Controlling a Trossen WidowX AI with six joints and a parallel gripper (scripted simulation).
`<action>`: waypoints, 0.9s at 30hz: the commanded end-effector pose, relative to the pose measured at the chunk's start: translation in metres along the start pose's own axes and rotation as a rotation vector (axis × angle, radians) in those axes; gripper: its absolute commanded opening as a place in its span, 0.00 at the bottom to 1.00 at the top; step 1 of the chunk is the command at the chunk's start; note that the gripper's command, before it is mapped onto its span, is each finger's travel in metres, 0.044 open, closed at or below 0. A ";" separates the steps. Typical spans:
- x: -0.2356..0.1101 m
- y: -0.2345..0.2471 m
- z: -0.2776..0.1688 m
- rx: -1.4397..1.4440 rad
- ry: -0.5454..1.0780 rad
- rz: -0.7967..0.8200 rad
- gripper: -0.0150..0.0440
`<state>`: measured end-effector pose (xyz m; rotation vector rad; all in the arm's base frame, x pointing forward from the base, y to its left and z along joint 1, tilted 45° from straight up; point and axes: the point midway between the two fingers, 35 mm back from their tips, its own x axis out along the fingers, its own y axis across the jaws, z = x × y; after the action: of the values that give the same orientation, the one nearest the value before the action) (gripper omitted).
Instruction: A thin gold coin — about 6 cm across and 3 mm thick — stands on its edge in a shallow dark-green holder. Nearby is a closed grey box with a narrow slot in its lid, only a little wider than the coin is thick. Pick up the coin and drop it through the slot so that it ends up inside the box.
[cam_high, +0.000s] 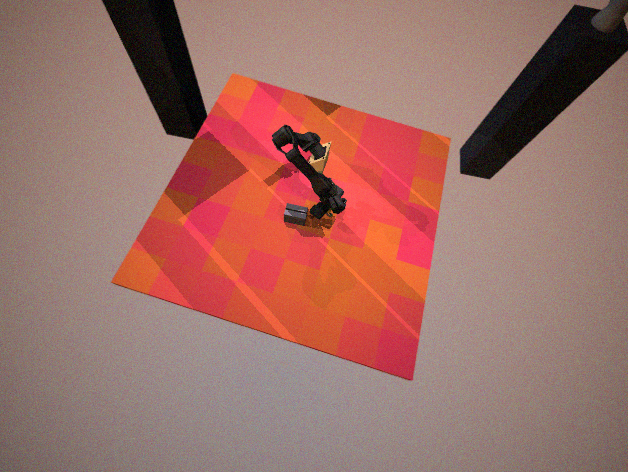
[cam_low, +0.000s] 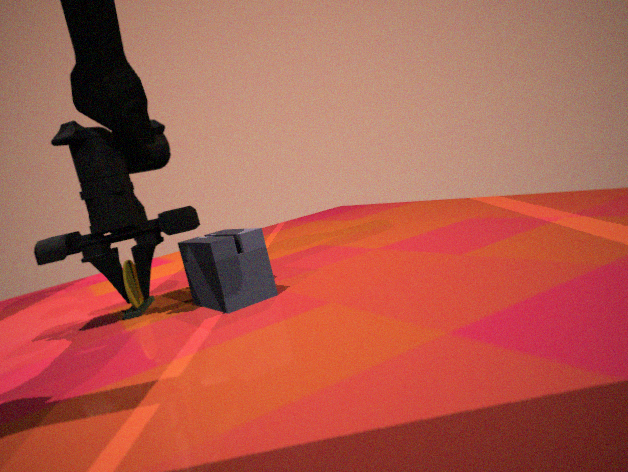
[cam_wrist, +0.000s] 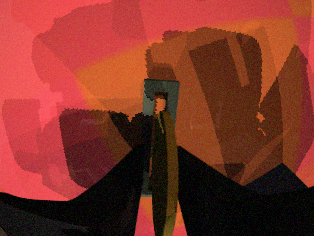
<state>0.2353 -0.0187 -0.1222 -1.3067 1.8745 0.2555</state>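
The gold coin (cam_low: 131, 284) (cam_wrist: 172, 165) stands on edge in the dark-green holder (cam_low: 145, 307) (cam_wrist: 171, 93). My gripper (cam_low: 136, 299) (cam_wrist: 157, 152) points down with its fingertips low, one on each side of the coin, just above the holder. The fingers are narrowly apart; a thin gap shows between the left finger and the coin in the wrist view, so it is open. The closed grey box (cam_high: 295, 219) (cam_low: 248, 281) (cam_wrist: 281, 182) stands beside the holder, its slot (cam_low: 238, 244) visible in the lid. In the top view the arm largely hides coin and holder.
The arm (cam_high: 307, 167) reaches over from its tan base plate (cam_high: 319, 164) on the patchwork mat (cam_high: 263, 309). The box is close to the gripper's right in the exterior view. Dark pillars (cam_high: 152, 65) (cam_high: 533, 96) stand off the mat. Shadows cross the mat.
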 end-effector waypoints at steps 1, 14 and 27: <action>0.001 0.000 -0.001 -0.007 0.005 -0.004 0.26; -0.004 0.000 0.000 -0.007 0.003 -0.004 0.25; -0.035 -0.002 0.003 -0.008 -0.001 -0.002 0.25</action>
<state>0.2378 -0.0008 -0.1040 -1.3250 1.8875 0.2661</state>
